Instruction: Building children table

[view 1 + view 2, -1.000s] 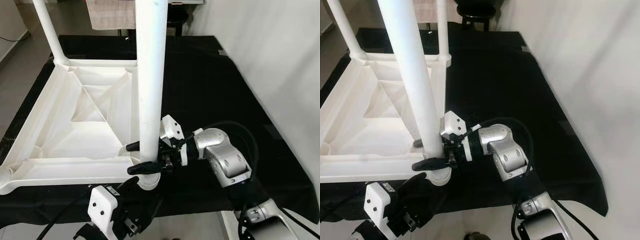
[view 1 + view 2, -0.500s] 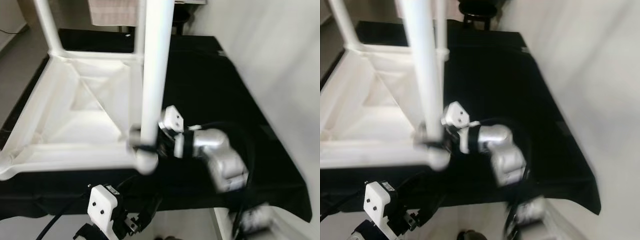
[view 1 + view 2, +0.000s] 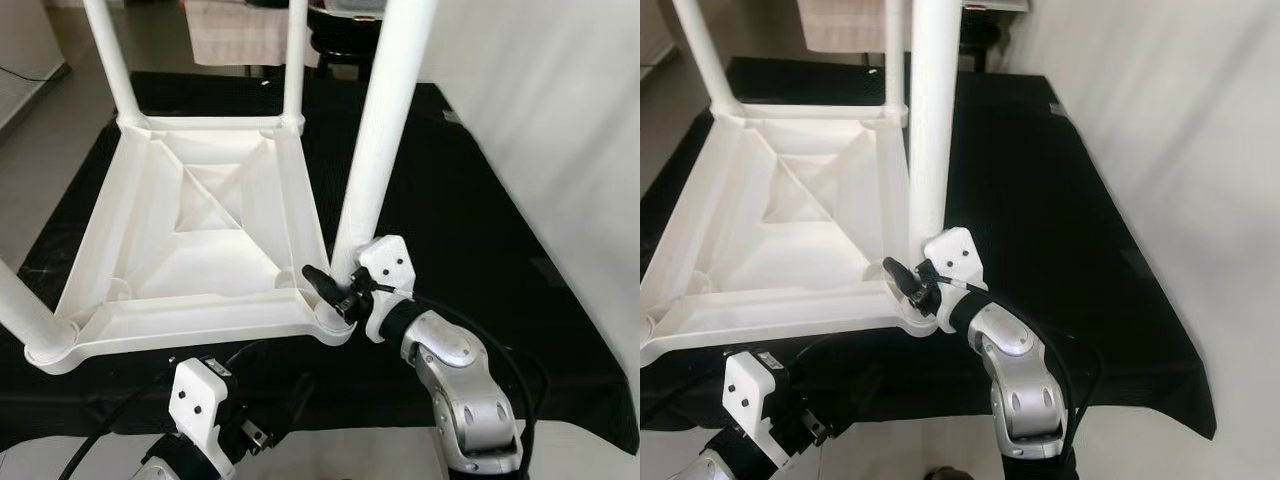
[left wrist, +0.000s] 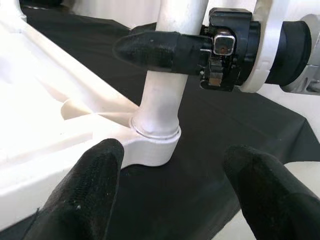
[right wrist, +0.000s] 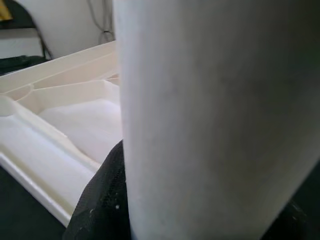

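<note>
An upturned white plastic table (image 3: 200, 250) lies on a black cloth, with its legs pointing up. The near right leg (image 3: 375, 150) stands in its corner socket (image 4: 155, 142) and leans a little to the right. My right gripper (image 3: 335, 290) is shut on this leg just above the socket. In the right wrist view the leg (image 5: 215, 120) sits close up, with one black finger (image 5: 100, 200) beside it. My left gripper (image 4: 174, 152) is open, low at the table's front edge, facing the same socket without touching it.
Three more legs stand at the far left (image 3: 110, 55), far right (image 3: 293, 55) and near left (image 3: 20, 310) corners. The black cloth (image 3: 450, 200) spreads to the right up to a white wall (image 3: 560, 120). A dark stool (image 3: 345, 35) and a hanging towel (image 3: 235, 30) are behind.
The camera has shifted. My right forearm has swung from the right side to below the corner, still gripping the leg. The leg now leans right instead of standing straight.
</note>
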Controlling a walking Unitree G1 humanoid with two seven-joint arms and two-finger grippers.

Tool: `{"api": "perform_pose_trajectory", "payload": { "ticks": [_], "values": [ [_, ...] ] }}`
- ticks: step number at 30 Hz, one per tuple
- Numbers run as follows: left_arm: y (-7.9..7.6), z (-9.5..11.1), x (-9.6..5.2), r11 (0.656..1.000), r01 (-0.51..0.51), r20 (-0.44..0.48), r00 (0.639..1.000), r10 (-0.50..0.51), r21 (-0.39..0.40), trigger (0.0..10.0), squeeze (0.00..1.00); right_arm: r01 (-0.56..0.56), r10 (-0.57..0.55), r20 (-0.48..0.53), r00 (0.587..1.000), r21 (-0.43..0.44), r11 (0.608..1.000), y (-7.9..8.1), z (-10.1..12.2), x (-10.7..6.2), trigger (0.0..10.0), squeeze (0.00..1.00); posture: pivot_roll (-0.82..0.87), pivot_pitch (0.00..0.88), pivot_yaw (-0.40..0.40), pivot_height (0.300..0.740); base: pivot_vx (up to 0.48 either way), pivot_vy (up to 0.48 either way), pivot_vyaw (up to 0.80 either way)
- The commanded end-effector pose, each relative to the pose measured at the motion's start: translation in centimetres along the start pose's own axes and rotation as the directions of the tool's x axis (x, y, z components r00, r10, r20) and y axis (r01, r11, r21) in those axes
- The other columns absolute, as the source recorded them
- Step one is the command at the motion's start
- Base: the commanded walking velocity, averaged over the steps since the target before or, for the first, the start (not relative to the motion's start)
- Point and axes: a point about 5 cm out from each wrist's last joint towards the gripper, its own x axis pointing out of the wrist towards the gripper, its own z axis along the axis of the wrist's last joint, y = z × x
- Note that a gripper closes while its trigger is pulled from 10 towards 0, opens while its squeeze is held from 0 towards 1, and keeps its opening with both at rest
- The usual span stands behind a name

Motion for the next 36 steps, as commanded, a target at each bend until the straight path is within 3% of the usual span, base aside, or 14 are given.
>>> {"api": "perform_pose_trajectory", "payload": {
  "ticks": [1,2,3,6,8,9,10,11,13,15,21,22,26,36],
  "values": [
    [0.2,-0.6,-0.3,1.000,-0.009,-0.027,1.000,0.009,-0.020,10.0,0.00,-0.064,0.065,-0.158,0.985,0.011,0.998,0.5,-2.8,0.2,10.0,0.46,-0.17,0.151,-0.087,0.740,0.000,0.000,0.00],
    [0.2,-0.6,-0.3,1.000,-0.009,-0.028,1.000,0.008,-0.019,10.0,0.00,-0.103,0.108,-0.139,0.984,0.042,0.994,1.2,-2.2,0.4,10.0,1.00,-0.17,0.150,-0.086,0.740,0.000,0.000,0.00],
    [0.2,-0.6,-0.3,1.000,-0.009,-0.028,1.000,0.008,-0.019,10.0,0.00,-0.103,0.108,-0.139,0.984,0.042,0.994,1.2,-2.2,0.4,10.0,1.00,-0.17,0.150,-0.086,0.740,0.000,0.000,0.00],
    [0.3,-0.6,-0.3,1.000,-0.002,-0.030,1.000,0.002,-0.021,10.0,0.00,-0.283,0.287,-0.048,0.957,0.087,0.955,2.9,-0.3,0.6,10.0,1.00,-0.17,0.151,-0.086,0.740,0.000,0.000,0.00],
    [0.2,-0.6,-0.2,1.000,0.001,-0.030,1.000,-0.002,-0.023,10.0,0.00,-0.411,0.410,0.029,0.912,0.050,0.910,2.7,1.1,1.0,10.0,1.00,-0.16,0.154,-0.087,0.740,0.000,0.000,0.00],
    [0.2,-0.6,-0.2,1.000,0.001,-0.030,1.000,-0.002,-0.023,10.0,0.00,-0.411,0.410,0.029,0.912,0.050,0.910,2.7,1.1,1.0,10.0,1.00,-0.16,0.154,-0.087,0.740,0.000,0.000,0.00],
    [0.2,-0.6,-0.2,1.000,0.002,-0.030,1.000,-0.003,-0.024,10.0,0.00,-0.456,0.454,0.047,0.890,0.025,0.890,2.5,1.5,1.1,10.0,0.98,-0.15,0.155,-0.088,0.740,0.000,0.000,0.00],
    [0.1,-0.5,-0.2,1.000,0.003,-0.030,1.000,-0.004,-0.025,10.0,0.00,-0.500,0.499,0.061,0.864,-0.005,0.866,2.2,1.9,1.3,10.0,0.03,-0.15,0.157,-0.088,0.740,0.000,0.000,0.00],
    [0.1,-0.5,-0.2,1.000,0.004,-0.030,1.000,-0.005,-0.026,10.0,0.00,-0.522,0.523,0.065,0.850,-0.022,0.852,2.0,2.1,1.3,10.0,0.03,-0.15,0.159,-0.089,0.740,0.000,0.000,0.00],
    [-0.1,-0.5,-0.2,1.000,0.004,-0.029,1.000,-0.005,-0.027,10.0,0.00,-0.598,0.602,0.059,0.796,-0.073,0.798,1.5,2.5,1.7,10.0,0.00,-0.14,0.162,-0.093,0.740,0.000,0.000,0.00],
    [-0.3,-0.4,-0.3,1.000,0.005,-0.029,1.000,-0.006,-0.031,10.0,0.00,-0.675,0.684,-0.003,0.730,-0.164,0.720,0.7,2.9,2.7,10.0,0.00,-0.12,0.171,-0.098,0.740,0.000,0.000,0.00],
    [-0.4,-0.4,-0.3,0.999,0.005,-0.029,1.000,-0.006,-0.032,10.0,0.00,-0.699,0.708,-0.014,0.706,-0.172,0.694,0.6,3.0,3.0,0.0,0.00,-0.12,0.174,-0.099,0.740,0.000,0.000,0.00],
    [-0.5,-0.3,-0.3,0.999,0.004,-0.029,1.000,-0.005,-0.035,10.0,0.00,-0.745,0.751,-0.051,0.658,-0.193,0.639,0.1,2.9,3.5,0.0,0.00,-0.11,0.179,-0.105,0.740,0.000,0.000,0.00],
    [-0.6,-0.3,-0.3,0.999,0.003,-0.027,1.000,-0.004,-0.037,10.0,0.00,-0.753,0.754,-0.078,0.652,-0.189,0.631,-1.0,2.1,3.3,0.0,0.00,-0.12,0.183,-0.108,0.740,0.000,0.000,0.00]
  ]
}}
